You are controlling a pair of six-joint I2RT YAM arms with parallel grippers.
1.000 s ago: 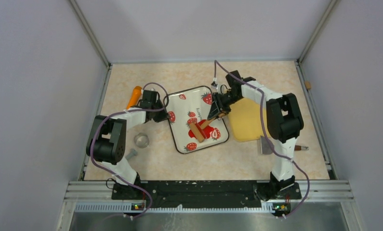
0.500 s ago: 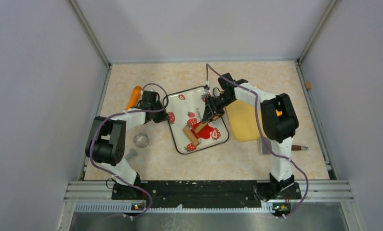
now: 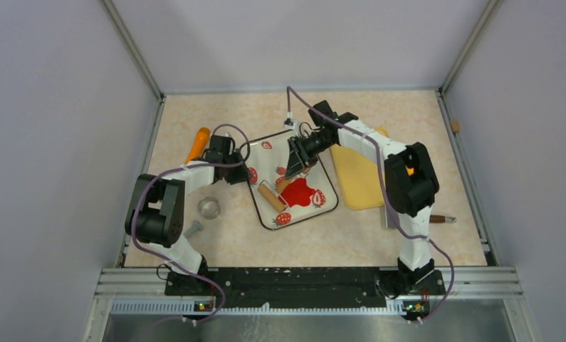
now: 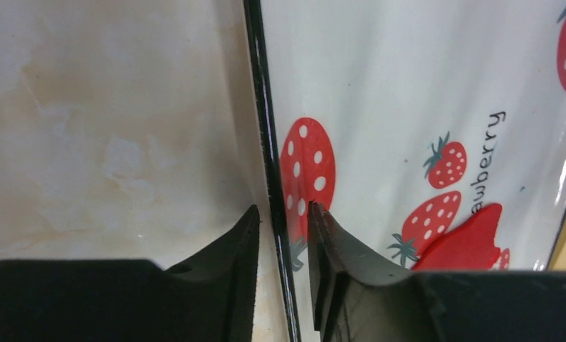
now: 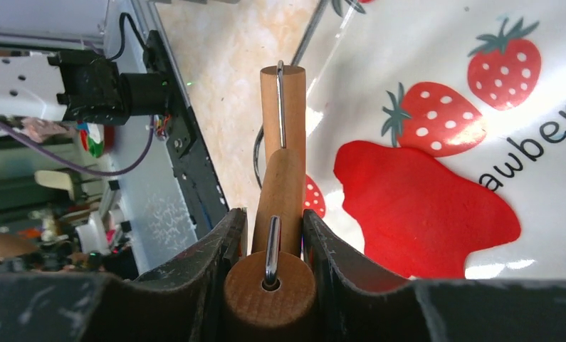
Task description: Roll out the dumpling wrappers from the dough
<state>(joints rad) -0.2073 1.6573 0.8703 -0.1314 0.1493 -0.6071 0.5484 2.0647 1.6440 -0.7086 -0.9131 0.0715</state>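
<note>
Found the dough point(image 3: 302, 192) flattened into 1 ragged, bright-red blob on the strawberry tray point(image 3: 267, 162), right of centre. Found the right gripper point(image 5: 269, 221) clamped on the handle of the wooden roller point(image 3: 271, 196), and the left gripper point(image 4: 283, 221) parted around the tray's left rim. Noted the roller shifted left, off the dough, against 1 second earlier.

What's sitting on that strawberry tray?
On the tray: flattened red dough and a wooden roller beside it. The right arm covers the tray's far right part from above, but the left wrist view shows nothing else there.
</note>
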